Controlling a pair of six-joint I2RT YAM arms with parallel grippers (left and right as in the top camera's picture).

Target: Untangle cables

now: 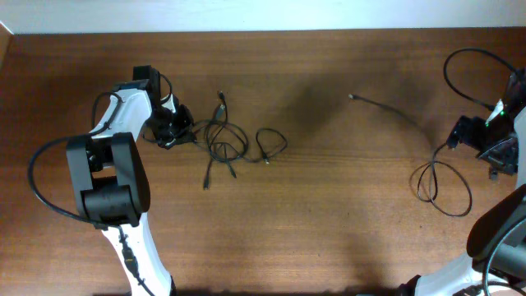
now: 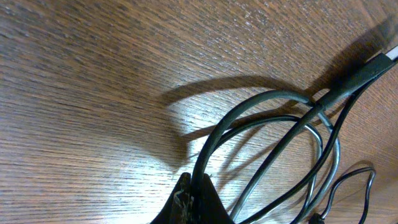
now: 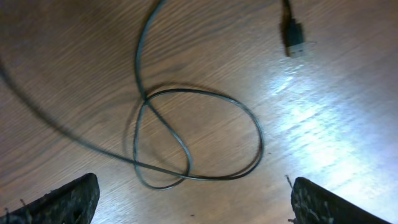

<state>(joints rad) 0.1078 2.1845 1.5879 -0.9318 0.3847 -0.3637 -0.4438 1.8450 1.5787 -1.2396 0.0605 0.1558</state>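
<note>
Pinched tight on a strand, your left gripper (image 2: 194, 199) anchors the knotted bundle of thin black cables (image 1: 223, 140) at the brown wooden table's (image 1: 329, 234) left, seemingly so strands can pull free, while your right gripper (image 3: 196, 199) hangs spread, empty, over a separate looped black cable (image 3: 252, 134) far right.

Looks most like a robotics lab or test bench rather than a home or shop: a plain brown wood-grain table (image 1: 329, 214) with two white-and-black jointed robot arms rising from its near side, the left arm (image 1: 111, 173) and the right arm (image 1: 503, 230). Bears thin black cables (image 1: 226, 140) with small plug ends, lying loose on the bare boards under bright light. Ends at a pale strip (image 1: 246, 15) along the far edge, perhaps a wall, too narrow to say more of the room.
</note>
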